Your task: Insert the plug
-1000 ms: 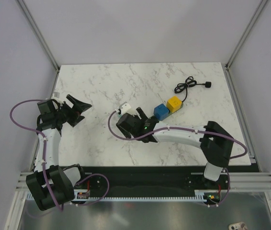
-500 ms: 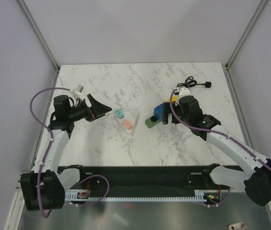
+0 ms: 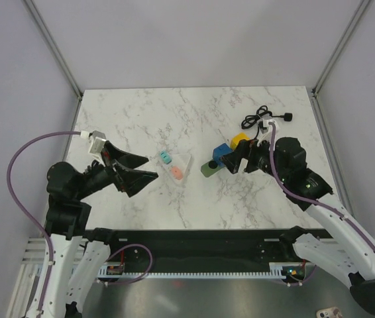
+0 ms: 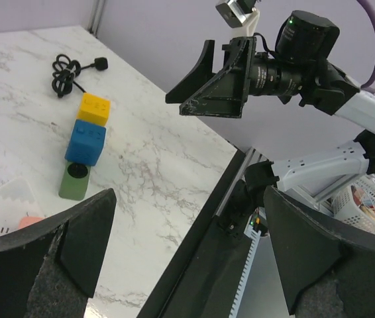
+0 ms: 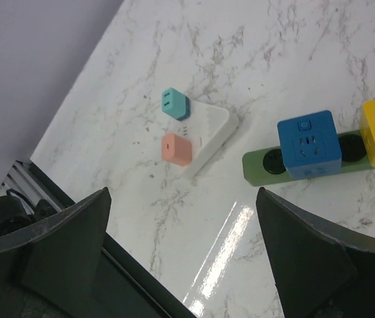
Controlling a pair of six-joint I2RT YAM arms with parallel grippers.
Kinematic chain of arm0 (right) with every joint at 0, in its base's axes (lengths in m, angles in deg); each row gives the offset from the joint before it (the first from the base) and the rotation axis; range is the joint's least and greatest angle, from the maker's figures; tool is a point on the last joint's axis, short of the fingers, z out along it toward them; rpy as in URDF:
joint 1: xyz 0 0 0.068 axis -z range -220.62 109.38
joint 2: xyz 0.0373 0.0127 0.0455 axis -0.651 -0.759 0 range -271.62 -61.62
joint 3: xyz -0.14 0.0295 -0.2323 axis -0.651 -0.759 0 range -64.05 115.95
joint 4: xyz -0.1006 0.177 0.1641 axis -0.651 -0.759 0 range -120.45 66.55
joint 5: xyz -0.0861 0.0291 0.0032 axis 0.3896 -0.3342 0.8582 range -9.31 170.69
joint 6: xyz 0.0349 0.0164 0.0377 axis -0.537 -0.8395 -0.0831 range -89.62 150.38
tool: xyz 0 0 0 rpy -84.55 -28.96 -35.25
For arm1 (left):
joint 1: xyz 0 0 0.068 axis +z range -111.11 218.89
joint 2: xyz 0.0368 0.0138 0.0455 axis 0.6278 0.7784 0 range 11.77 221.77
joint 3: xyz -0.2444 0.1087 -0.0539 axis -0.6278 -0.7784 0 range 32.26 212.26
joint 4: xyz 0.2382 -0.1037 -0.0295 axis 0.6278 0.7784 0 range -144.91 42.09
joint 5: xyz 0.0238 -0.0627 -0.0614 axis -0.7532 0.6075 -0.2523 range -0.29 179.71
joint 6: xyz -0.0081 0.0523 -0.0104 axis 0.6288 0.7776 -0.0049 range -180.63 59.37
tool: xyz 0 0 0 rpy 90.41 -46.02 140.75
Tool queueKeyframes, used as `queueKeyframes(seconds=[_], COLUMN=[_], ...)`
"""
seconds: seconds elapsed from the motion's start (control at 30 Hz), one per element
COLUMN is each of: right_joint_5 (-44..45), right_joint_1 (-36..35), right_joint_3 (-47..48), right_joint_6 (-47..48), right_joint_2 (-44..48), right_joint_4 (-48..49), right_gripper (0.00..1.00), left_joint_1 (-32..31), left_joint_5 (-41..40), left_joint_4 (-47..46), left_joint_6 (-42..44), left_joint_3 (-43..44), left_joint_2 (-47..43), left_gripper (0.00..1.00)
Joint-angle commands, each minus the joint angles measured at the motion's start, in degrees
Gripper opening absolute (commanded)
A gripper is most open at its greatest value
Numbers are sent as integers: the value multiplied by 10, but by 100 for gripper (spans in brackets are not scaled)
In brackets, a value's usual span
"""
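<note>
Lying on the table: one green power strip, one white triangular block, one black cable with one plug.
Cubes on the strip: two, one blue cube next to one yellow cube; the yellow one sits at the far end, towards the cable.
Open sockets on the strip: two round dark ones show in the right wrist view, one at the bare green end and one between the cubes.
Small cubes on the white block: two, one teal cube and one salmon cube, apart from each other.
Plug: lies on the table at the far right, well apart from both grippers; nothing holds it. Its cable is coiled in loops just beyond the yellow cube.
Arms: two, both raised above the table.
Left gripper: jaws spread wide, holding nothing, pointing across the table towards the white block.
Right gripper: jaws spread wide, holding nothing, over the strip near the blue cube.
White block and strip: near each other at mid-table, not touching.
</note>
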Motion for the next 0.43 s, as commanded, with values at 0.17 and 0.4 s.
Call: queueKeyframes(seconds=[0.17,0.4], right_joint_5=[12,40], right_joint_1=[2,2], right_joint_3=[41,8], right_joint_6=[-21,-27], right_joint_2=[84,108], right_joint_4=[10,38], right_gripper=[98,98], left_joint_1=[-1,-1], left_joint_5=[-4,-17], left_joint_4=[24,39], left_joint_6=[2,22], left_joint_3=[34,29], left_joint_2=[-30,-44], left_gripper=[100,100])
